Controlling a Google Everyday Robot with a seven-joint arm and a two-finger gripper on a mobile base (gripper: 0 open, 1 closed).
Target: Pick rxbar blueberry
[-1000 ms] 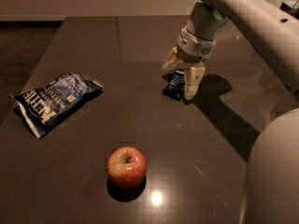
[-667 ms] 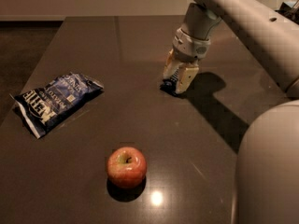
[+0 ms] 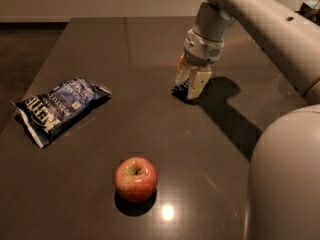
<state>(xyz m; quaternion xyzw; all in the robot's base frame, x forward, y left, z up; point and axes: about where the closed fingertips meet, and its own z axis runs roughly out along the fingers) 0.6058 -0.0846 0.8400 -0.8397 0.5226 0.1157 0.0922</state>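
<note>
Pincer: lowered to the tabletop, pointing down from a pale, smooth-shelled arm. Its two cream, blocky fingers stand close together and are clamped on the rxbar blueberry.

Rxbar blueberry: a small, flat, dark item between and just under the fingertips. Only a dark edge shows at the base of the near-left finger (wrapper lettering cannot be made out). It appears level with the tabletop surface; whether it is touching or just clear cannot be determined.

Tabletop: dark brown, smooth and glossy, showing a bright light reflection. A hard shadow falls to the right of the pincer.

Apple: round, red with a yellow-green patch at the stem dimple, well apart from the pincer, nearer the camera and to its left.

Chip bag: crinkled blue foil with white lettering, lying flat, far to the left of the pincer
</note>
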